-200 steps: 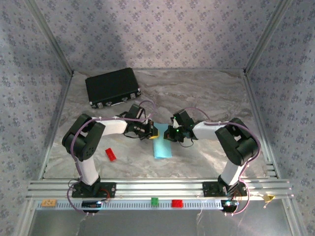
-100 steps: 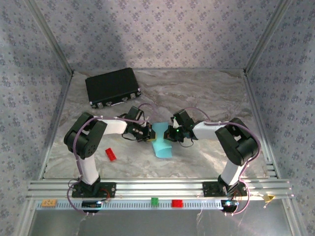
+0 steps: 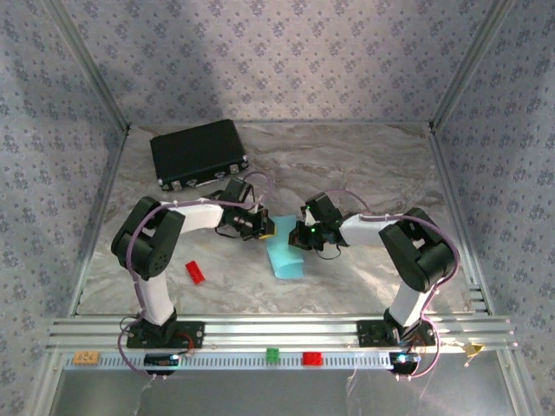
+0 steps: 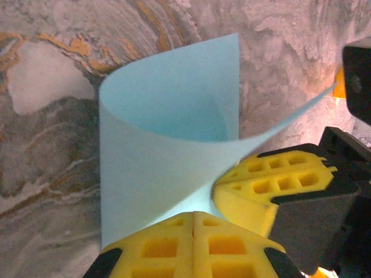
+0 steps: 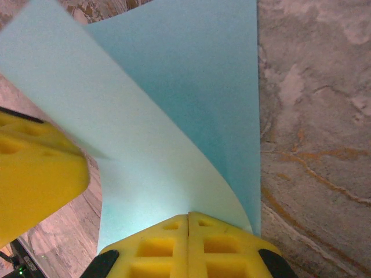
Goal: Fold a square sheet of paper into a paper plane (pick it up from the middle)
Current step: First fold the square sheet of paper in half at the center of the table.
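Observation:
The square sheet of paper (image 3: 284,256) is light blue and bowed into a curl, its lower part resting on the marbled table. My left gripper (image 3: 265,227) is shut but empty, just beside one edge of the sheet; in the left wrist view the paper (image 4: 168,133) rises beyond the closed yellow tips of this gripper (image 4: 193,215). My right gripper (image 3: 296,236) is shut on the facing edge, and in the right wrist view the sheet (image 5: 174,116) fans out from its tips (image 5: 189,217). The two grippers sit close together, almost touching.
A black case (image 3: 199,153) lies at the back left. A small red brick (image 3: 195,272) lies left of the paper, near the left arm. A green brick (image 3: 272,354) and another red brick (image 3: 311,358) sit on the front aluminium rail (image 3: 347,329).
My left gripper shifted a little to the left and farther back. The sheet went from a flat narrow strip to a slanted, bowed curl. The right gripper stayed put.

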You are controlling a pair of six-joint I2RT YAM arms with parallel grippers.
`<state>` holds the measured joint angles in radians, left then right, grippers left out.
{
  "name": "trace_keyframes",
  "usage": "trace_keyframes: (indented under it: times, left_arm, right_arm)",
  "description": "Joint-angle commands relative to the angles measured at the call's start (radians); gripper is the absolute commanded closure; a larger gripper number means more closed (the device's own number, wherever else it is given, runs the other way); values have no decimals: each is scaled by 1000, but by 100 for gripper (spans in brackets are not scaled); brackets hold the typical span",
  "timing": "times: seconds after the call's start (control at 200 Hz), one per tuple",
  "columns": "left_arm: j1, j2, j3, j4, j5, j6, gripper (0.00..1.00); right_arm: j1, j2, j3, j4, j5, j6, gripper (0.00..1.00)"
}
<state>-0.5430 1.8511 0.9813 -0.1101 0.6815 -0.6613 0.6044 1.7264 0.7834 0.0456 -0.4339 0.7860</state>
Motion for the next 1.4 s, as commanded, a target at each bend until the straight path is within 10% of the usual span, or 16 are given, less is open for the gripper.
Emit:
trace_keyframes:
  times: [0.0,1.394]
  left_arm:
    - [19,50,5,9,39,24,100]
    - [78,61,142,-56,102,74,100]
  right_arm:
    - [1,31,-25,-90,50,-4,100]
    - [1,19,-18,-120,63,-13,100]
